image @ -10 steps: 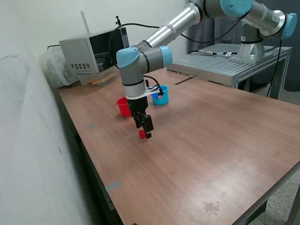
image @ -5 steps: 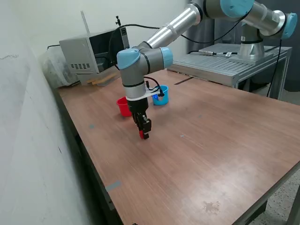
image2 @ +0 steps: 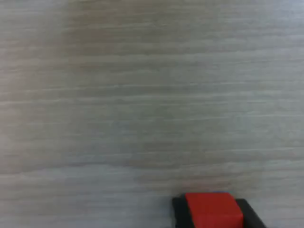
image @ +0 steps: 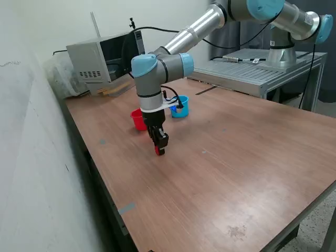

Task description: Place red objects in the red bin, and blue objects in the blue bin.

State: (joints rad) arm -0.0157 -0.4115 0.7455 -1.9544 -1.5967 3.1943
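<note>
- The gripper [image: 159, 149] stands low over the wooden table [image: 236, 173], its jaws narrowed around a small red cube [image2: 213, 212]; the wrist view shows dark fingers [image2: 179, 213] flanking the cube's sides, seemingly touching, so it looks gripped
- The cube appears light, rigid and smooth-faced; flat opposite sides suit a pinch
- The red cup [image: 137, 119] and light blue cup [image: 181, 107] stand near, just behind the arm, both glossy, tapered plastic
</note>
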